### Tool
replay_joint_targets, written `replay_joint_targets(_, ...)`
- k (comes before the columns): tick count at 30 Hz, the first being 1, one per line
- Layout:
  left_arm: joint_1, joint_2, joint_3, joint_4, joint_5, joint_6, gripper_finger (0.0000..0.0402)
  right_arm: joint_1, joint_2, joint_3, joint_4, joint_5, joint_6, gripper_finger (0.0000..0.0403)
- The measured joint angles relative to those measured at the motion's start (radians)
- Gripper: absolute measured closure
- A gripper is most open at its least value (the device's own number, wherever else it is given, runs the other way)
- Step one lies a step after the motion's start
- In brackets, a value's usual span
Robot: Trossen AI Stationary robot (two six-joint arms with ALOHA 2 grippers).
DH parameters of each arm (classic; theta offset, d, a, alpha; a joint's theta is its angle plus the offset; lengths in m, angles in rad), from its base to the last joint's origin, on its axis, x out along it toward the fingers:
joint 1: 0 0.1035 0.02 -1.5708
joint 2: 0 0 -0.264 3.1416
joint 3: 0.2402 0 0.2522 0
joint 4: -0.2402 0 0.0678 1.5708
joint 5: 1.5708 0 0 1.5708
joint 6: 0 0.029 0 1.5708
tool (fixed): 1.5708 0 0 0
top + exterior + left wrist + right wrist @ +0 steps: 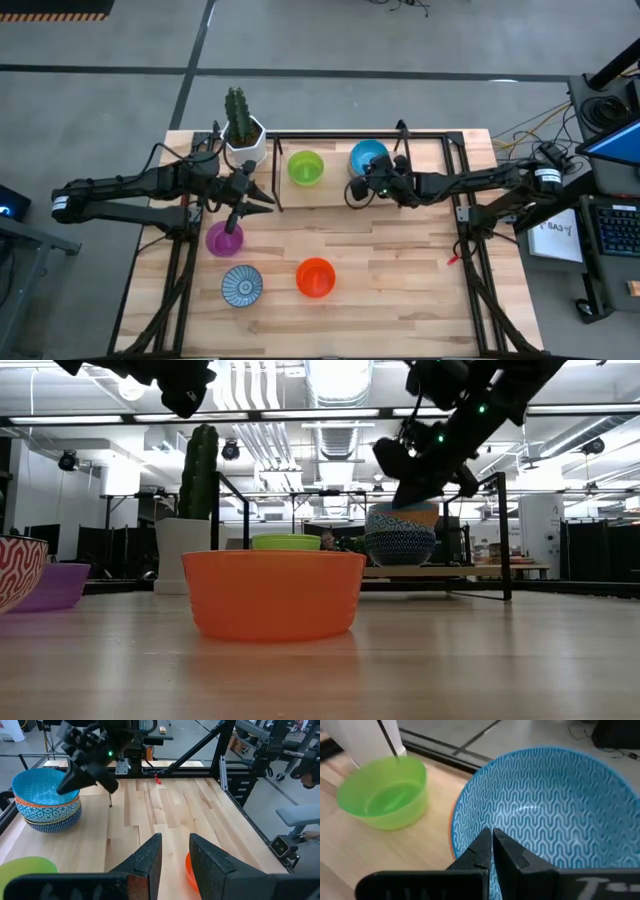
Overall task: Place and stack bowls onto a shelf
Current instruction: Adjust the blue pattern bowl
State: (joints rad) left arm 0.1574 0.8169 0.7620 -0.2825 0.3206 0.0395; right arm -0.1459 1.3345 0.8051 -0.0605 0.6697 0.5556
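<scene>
Wooden tabletop [400,270], workshop behind. Shelf [335,164] long axis runs left-right along the far edge, holding green bowl [305,167] and a blue-patterned bowl stack [367,155], mouths up. Purple bowl [224,239], white-blue radial bowl [241,285] and orange bowl [315,277] sit upright on the table. Right gripper [360,187], fingers pressed together, sits at the stack's rim. Left gripper [268,200] hovers between the purple bowl and the shelf, fingers slightly apart, holding nothing.

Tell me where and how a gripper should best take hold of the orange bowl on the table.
Probably at the rim: the orange bowl stands upright and open, apart from other things. Come from above, one finger inside the thin wall and one outside; the body looks too wide to span.
</scene>
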Motion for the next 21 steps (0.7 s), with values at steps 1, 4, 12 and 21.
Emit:
replay_joint_targets(1,0.0,0.0,0.0,0.0,0.0,0.0,0.032,0.0,-0.006,0.0,0.0,0.0,-0.001,0.0394)
replay_joint_targets(4,0.0,0.0,0.0,0.0,0.0,0.0,0.032,0.0,-0.037,0.0,-0.001,0.004,-0.024,0.0394)
replay_joint_targets(12,0.0,0.007,0.0,-0.001,0.0,-0.009,0.032,0.029,-0.119,0.001,0.013,0.012,-0.088,0.0394)
replay_joint_targets(21,0.0,0.169,-0.005,0.213,0.0,-0.082,0.032,0.178,-0.193,0.002,0.014,0.012,-0.189,0.0394)
